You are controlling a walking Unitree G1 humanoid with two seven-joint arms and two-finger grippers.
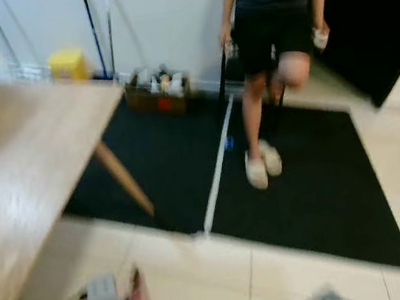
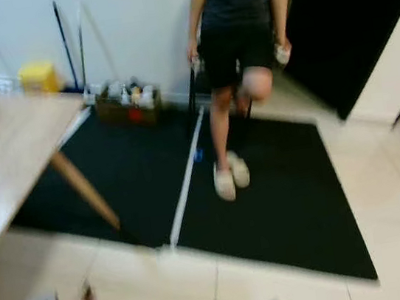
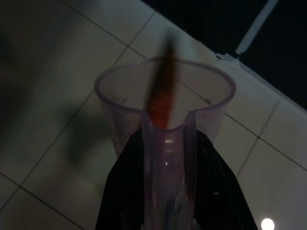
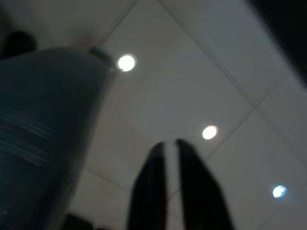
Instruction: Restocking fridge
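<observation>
On the far left, a wooden desk point(image 1: 16, 168) runs along the edge of the scene, one slanted leg standing on the black mat point(image 1: 318, 193). Near and low on the left, the left pincer point(image 3: 168, 191) holds a clear plastic jug point(image 3: 165, 112) with a reddish object point(image 3: 160, 96) standing inside it; its black fingers point(image 3: 120, 196) sit closed on the jug's handle, above pale floor tiles point(image 1: 204, 284). Far back by the white wall stand a yellow container point(image 1: 69, 64) and, right of it, a low crate of bottles point(image 1: 158, 89). A white tape line point(image 1: 217, 166) crosses the mat from far to near. Right of that line a person point(image 1: 275, 50) in dark clothes and pale slippers stands on one leg, both hands down at the sides. On the right, the right pincer point(image 4: 168, 182) hangs over the tiles, its fingers narrowed to a thin gap, holding nothing.
</observation>
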